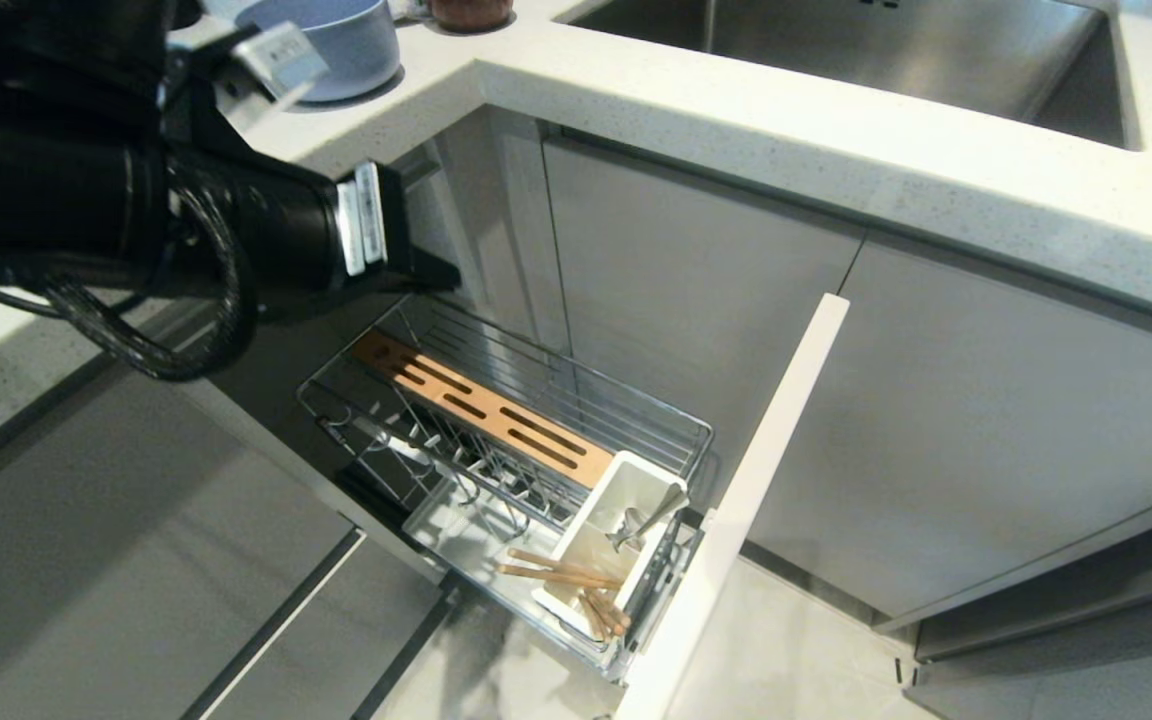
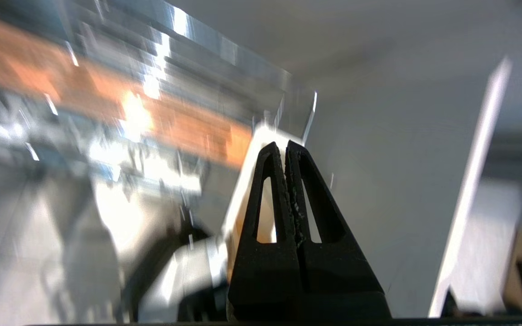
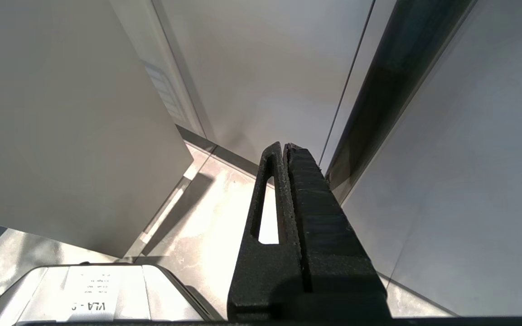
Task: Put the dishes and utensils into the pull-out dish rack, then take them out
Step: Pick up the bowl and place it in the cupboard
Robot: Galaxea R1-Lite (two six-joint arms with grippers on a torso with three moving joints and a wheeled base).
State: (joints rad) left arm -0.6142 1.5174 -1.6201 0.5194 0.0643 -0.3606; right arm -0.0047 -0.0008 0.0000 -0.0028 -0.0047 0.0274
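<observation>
The pull-out dish rack (image 1: 678,432) stands drawn out from under the counter, with its wooden strip (image 1: 481,410) along the far side. A silver spoon (image 1: 648,522) leans in the white caddy (image 1: 591,530). Wooden chopsticks (image 1: 558,573) lie across the caddy's rim, with more ends poking out at its front. A pale blue bowl (image 1: 331,40) sits on the counter. My left gripper (image 1: 444,277) hovers above the rack's inner end, shut with nothing in it. In the left wrist view that gripper (image 2: 284,145) points toward the blurred caddy (image 2: 249,154). My right gripper (image 3: 283,147) hangs shut beside the cabinets.
The rack's pale front panel (image 1: 741,500) juts out into the floor space. A steel sink (image 1: 866,45) is set in the white counter (image 1: 736,110) at the back right. A brown container (image 1: 471,12) stands beside the bowl. Grey cabinet doors (image 1: 986,420) close off the right.
</observation>
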